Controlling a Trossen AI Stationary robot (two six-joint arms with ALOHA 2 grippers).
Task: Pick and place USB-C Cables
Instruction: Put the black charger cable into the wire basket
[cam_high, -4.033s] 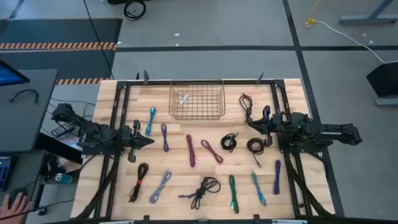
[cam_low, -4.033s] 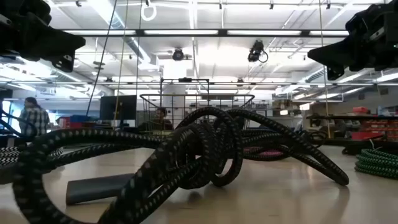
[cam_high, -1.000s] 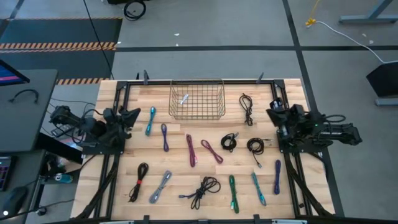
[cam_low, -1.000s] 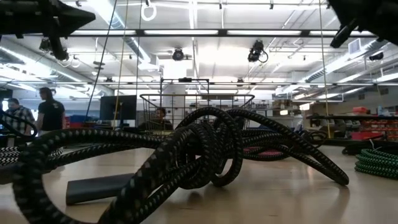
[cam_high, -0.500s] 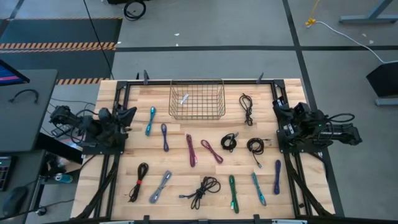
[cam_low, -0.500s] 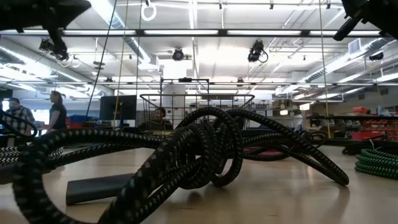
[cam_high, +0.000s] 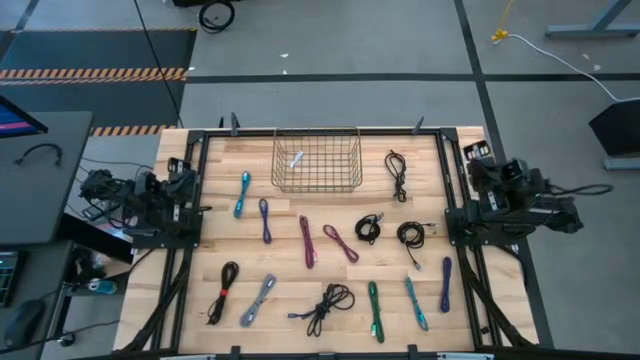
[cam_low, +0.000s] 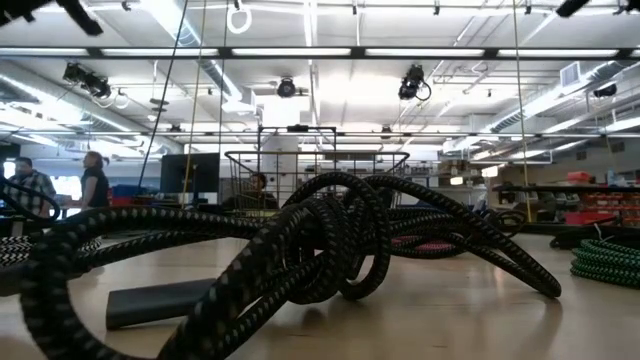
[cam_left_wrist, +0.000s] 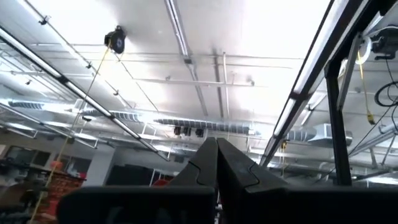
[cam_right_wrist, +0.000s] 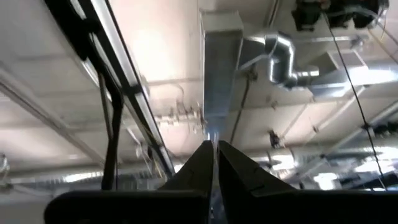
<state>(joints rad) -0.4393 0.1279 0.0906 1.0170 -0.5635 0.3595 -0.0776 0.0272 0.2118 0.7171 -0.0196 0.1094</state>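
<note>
Both grippers are closed and hold nothing: the left gripper (cam_left_wrist: 216, 163) is pulled back at the left edge of the wooden-slat desk (cam_high: 200, 300), the right gripper (cam_right_wrist: 213, 162) at its right edge, both tilted toward the ceiling. Between them the short folded USB-C cables (cam_high: 307, 242), black, purple, teal, green and grey, lie scattered on the desk. Only a small white tag sits inside the wire mesh basket (cam_high: 317, 186) at the far side.

A wire basket (cam_high: 317, 160) sits at the wooden table's (cam_high: 280, 290) far edge
</note>
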